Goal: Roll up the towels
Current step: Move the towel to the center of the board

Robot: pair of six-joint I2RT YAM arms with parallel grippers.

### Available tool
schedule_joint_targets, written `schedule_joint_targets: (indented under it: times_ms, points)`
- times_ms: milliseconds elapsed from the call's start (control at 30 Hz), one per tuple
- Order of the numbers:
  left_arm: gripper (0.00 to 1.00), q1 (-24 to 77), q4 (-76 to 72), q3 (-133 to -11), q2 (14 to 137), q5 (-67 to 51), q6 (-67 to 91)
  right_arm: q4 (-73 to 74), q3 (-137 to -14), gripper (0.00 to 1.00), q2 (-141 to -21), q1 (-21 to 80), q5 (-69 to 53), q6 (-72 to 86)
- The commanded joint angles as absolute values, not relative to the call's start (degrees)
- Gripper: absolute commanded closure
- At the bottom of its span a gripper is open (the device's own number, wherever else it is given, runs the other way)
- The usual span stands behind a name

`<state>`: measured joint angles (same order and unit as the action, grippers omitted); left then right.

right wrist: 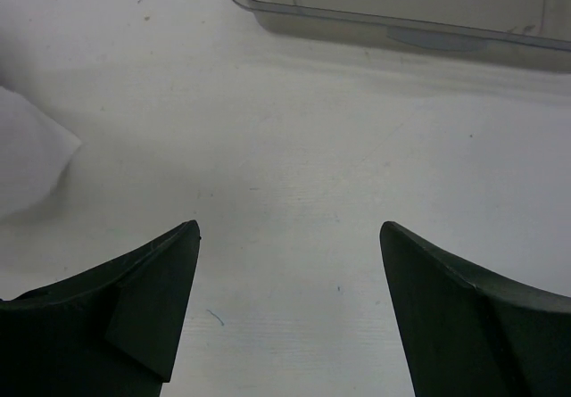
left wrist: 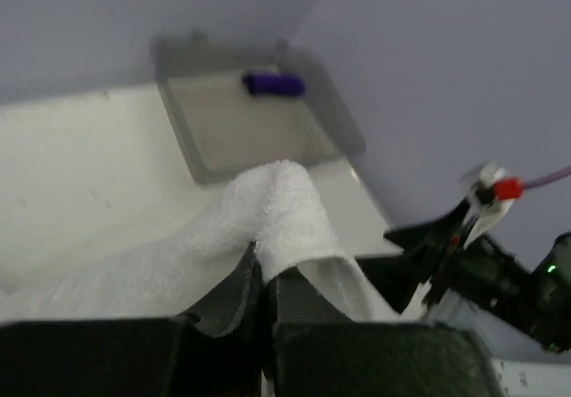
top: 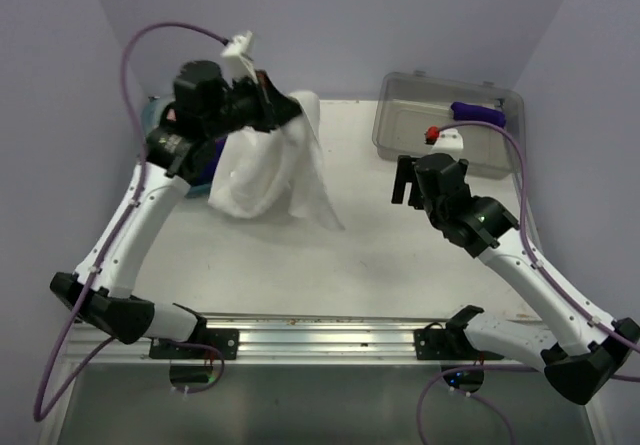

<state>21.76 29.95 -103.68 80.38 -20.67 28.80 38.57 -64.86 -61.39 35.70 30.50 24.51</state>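
A: Which step is in hand?
B: The white towel (top: pixel 270 170) is pinched at an upper fold by the left pincer (top: pixel 283 105), which is closed on it. It is held up at the back left of the counter (top: pixel 380 255), its lower part draped on the surface. Spreading is judged to be in hand; no roll has been begun on it

A: What is called for next?
B: The cloth would need to be laid flat and an edge caught by the right pincer (top: pixel 405 180), which is held wide open and empty, well apart from it

A: What else is to be noted?
B: A purple towel (top: pixel 478 114), already rolled, is seen in the clear bin (top: pixel 400 125) at the back right. That bin stands near the right arm and would have to be avoided
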Motion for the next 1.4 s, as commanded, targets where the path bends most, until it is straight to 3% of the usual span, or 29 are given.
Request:
schedule_joint_targets:
  times_ms: [0,67,100,133,167,233,333,600,1100,1367]
  points:
    - [1.00,30.6,20.3,-86.7,80.8,-22.7,35.5,40.0,-62.9,0.14,-56.7,35.9,37.0,25.8]
    - [1.00,33.6,15.1,-76.5,80.9,-22.8,38.8,40.7,-61.7,0.13,-55.2,36.0,38.6,25.9]
    - [0.89,36.1,14.0,-74.1,81.9,-23.2,39.5,40.7,-60.7,0.13,-54.1,35.9,38.7,26.0]
    - [0.56,36.9,13.7,-72.4,82.6,-23.5,39.6,41.0,-60.1,0.12,-53.8,35.9,38.2,26.3]
    - [0.41,37.5,14.5,-71.9,83.4,-23.6,39.5,41.6,-59.8,0.12,-53.7,35.9,37.5,26.6]
    - [0.24,37.8,19.6,-73.2,84.0,-20.8,36.9,41.8,-58.7,0.11,-54.4,35.9,35.5,27.5]
    - [0.16,37.4,27.7,-76.8,81.7,-10.7,32.9,41.7,-57.4,0.11,-57.6,35.9,29.4,28.2]
    - [0.28,16.4,33.8,-70.1,78.7,-9.5,29.6,35.9,-54.9,0.15,-65.5,35.9,14.9,29.0]
    - [0.31,7.0,26.1,-74.6,100.6,-9.8,29.8,33.8,-48.6,0.15,-68.6,37.4,9.4,31.8]
    - [0.31,-0.1,28.6,-76.2,101.8,-4.8,29.4,32.9,-49.4,0.15,-70.0,37.4,10.9,31.0]
